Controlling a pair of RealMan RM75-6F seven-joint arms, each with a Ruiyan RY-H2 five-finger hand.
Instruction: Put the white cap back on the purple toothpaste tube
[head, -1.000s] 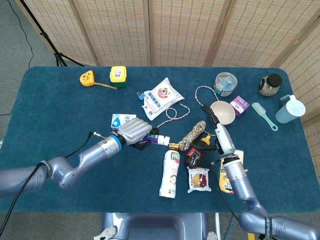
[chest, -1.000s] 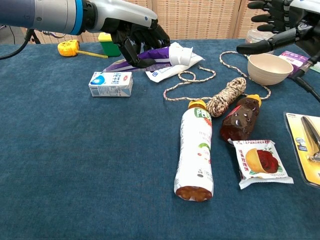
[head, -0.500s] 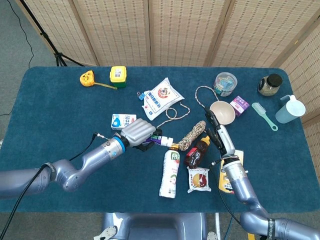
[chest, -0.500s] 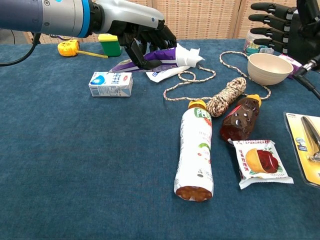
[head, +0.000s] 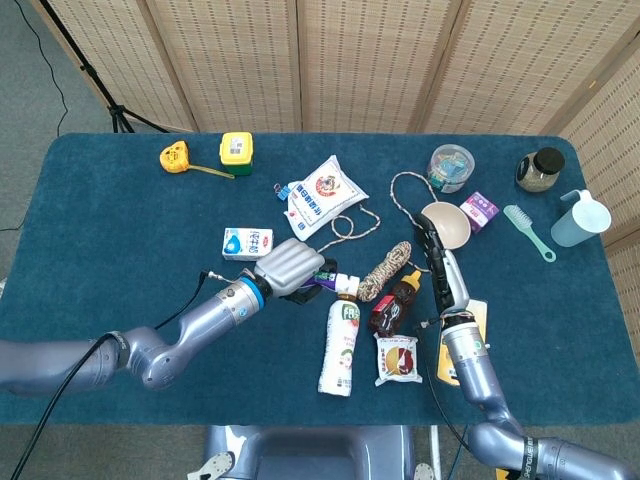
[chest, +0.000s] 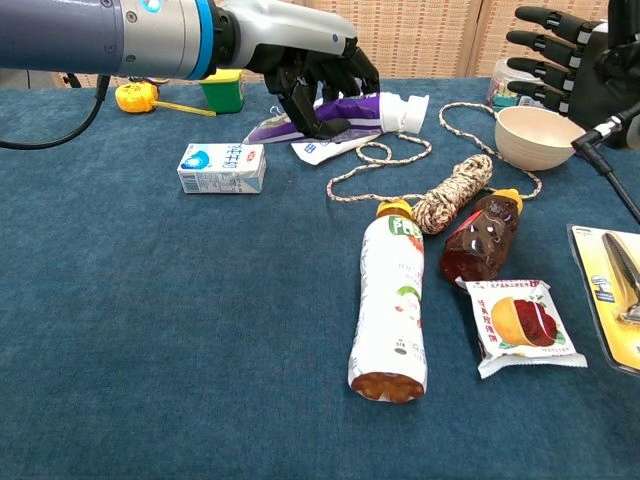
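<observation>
The purple toothpaste tube (chest: 355, 108) is lifted off the blue cloth, and my left hand (chest: 320, 75) grips its middle from above. Its white end (chest: 405, 103) points right, toward the bowl. In the head view the left hand (head: 290, 265) covers most of the tube (head: 324, 284), with the white end (head: 346, 281) sticking out beside the bottle's cap. I cannot tell whether that white end is the cap or the bare neck. No loose cap shows. My right hand (chest: 560, 55) hovers above the bowl with fingers spread and nothing in it; it appears edge-on in the head view (head: 432, 250).
Near the tube lie a small milk carton (chest: 222, 167), a white bag (head: 322, 193), a rope coil (chest: 450, 190), a tall yellow-capped bottle (chest: 392, 310), a brown bottle (chest: 480, 238) and a snack packet (chest: 522, 325). A beige bowl (chest: 535, 135) stands under the right hand.
My left hand has carried the tube to the right, toward the middle of the table. The right hand has turned, its fingers still spread.
</observation>
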